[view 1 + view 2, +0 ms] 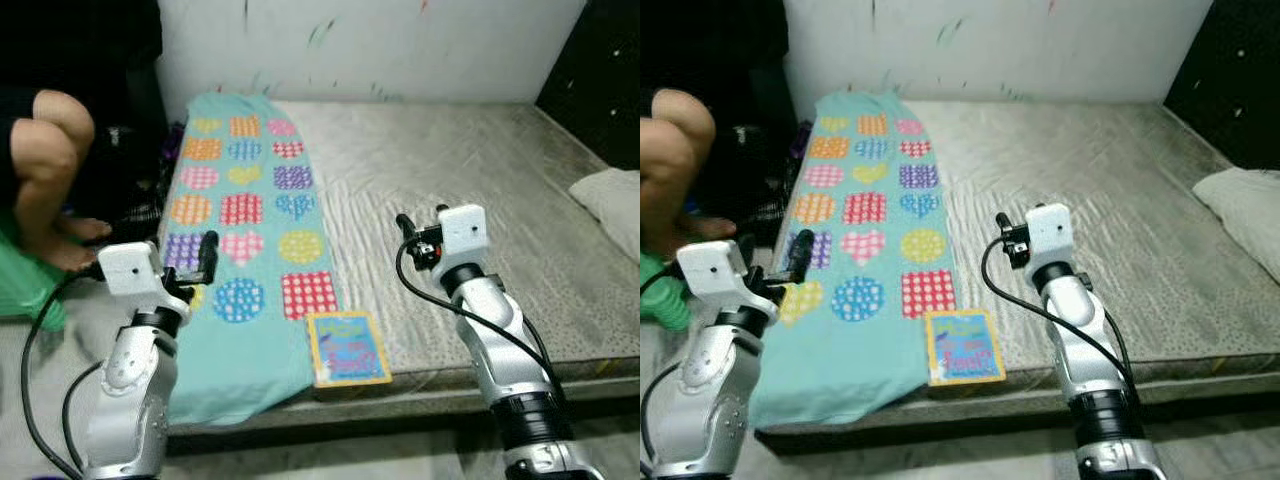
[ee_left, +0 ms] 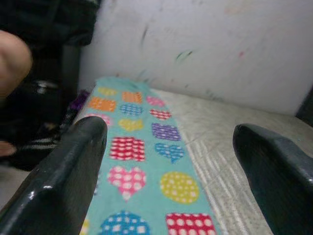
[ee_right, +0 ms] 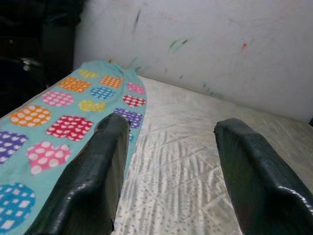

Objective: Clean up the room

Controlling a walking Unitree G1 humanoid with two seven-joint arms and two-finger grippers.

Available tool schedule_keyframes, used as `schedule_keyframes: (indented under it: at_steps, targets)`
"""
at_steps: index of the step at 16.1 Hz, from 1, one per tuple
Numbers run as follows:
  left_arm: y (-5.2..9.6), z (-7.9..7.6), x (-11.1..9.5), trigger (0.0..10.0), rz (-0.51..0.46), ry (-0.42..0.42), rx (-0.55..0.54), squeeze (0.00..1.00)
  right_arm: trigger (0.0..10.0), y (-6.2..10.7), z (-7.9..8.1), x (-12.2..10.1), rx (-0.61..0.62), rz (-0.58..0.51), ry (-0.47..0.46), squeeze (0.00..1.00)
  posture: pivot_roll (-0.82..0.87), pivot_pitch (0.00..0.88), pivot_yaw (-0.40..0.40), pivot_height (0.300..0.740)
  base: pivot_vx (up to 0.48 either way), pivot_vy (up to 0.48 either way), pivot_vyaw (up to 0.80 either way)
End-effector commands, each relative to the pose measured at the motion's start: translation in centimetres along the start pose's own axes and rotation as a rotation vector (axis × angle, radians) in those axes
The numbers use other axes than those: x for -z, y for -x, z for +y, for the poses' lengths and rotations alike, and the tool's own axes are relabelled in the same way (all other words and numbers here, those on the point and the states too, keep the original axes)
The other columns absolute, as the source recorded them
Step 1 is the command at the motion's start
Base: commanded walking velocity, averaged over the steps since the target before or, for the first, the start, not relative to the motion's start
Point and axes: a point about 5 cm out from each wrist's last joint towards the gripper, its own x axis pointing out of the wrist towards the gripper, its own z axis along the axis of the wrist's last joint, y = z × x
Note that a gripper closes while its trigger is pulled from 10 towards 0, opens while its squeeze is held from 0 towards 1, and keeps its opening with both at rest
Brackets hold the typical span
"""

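Above the bed (image 1: 480,190), my left end effector (image 1: 208,256) and right end effector (image 1: 404,228) hover released, ready for the book (image 1: 348,348).

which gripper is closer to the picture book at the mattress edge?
The right gripper. The book lies between them: left gripper up over the teal blanket on its left, right gripper above the bare mattress on its right.

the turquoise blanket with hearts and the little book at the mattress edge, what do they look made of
Turquoise blanket: soft woven or fleece cloth, probably; matte, it drapes limply over the mattress edge. Book: likely glossy card or paper; flat, stiff, straight-edged, with a printed cover. Mattress: quilted grey fabric with a slight sheen, judging by its stitched pattern.
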Motion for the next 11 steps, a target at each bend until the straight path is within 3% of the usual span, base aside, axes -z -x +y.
schedule_keyframes:
  at_steps: [1, 11]
  targets:
    - [-0.08, -0.24, -0.02, 10.0, -0.004, 0.000, 0.007, 0.00, 10.0, 0.10, -0.63, -0.02, 0.015, -0.002, 0.016, 0.00, -0.04, 0.000, -0.033, 0.740, 0.000, -0.356, 0.00]
    - [0.01, -0.94, -0.43, 10.0, -0.050, 0.050, 0.075, 0.00, 10.0, 0.31, -0.79, 0.33, 0.017, 0.006, 0.030, 0.00, -0.05, 0.000, -0.036, 0.740, 0.029, 0.000, 0.00]
